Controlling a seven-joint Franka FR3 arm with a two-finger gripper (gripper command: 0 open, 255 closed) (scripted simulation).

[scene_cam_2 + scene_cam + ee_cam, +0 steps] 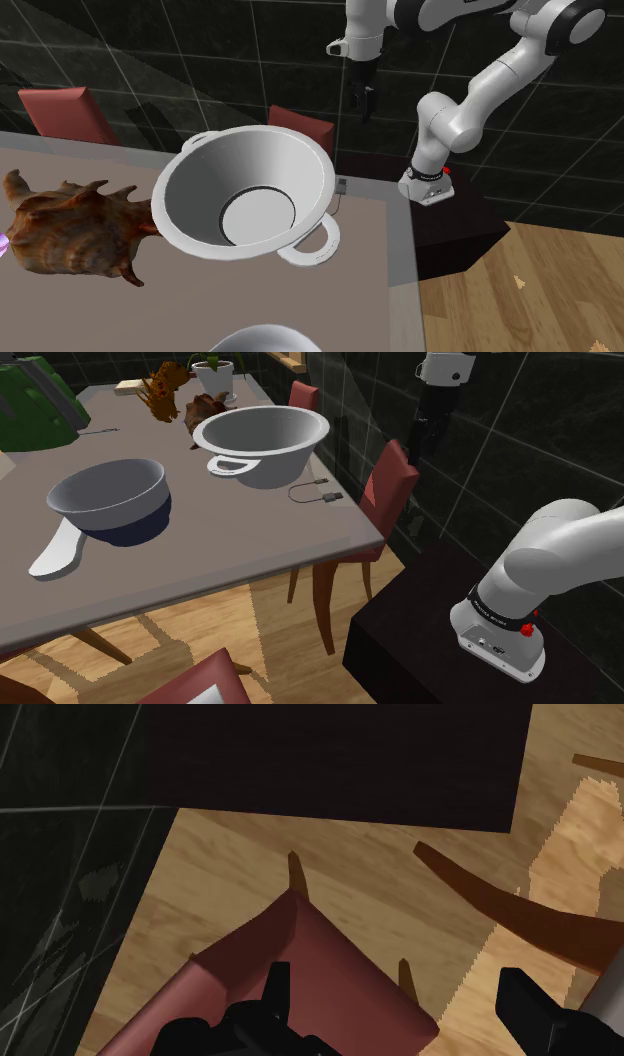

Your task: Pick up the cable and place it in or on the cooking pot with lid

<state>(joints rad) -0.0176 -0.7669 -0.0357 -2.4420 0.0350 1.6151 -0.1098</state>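
- Hanging high up by the dark tiled wall, at the upper right of the shoulder view, is the black claw [420, 447].
- Its two fingers [275, 989] stand wide apart with nothing between them. I think that is because it has not grabbed anything yet.
- The claw looks straight down at a red chair [300, 974] and the wood floor, so it is not over the table [200, 562].
- The cable [322, 495] is a thin dark loop with a little plug. It lies flat on the table near the right edge, just beside the big white pot [270, 437].
- That spot is on the arm's side of the table, so I think it will be easy to reach.
- The pot has no lid on it and is wide open, so the cable could drop right in.
- A brown spiky shell [60, 225] sits at the left of the second exterior view, just beside the pot and out of the way.
- Next, I think the claw must go down and over to the cable.
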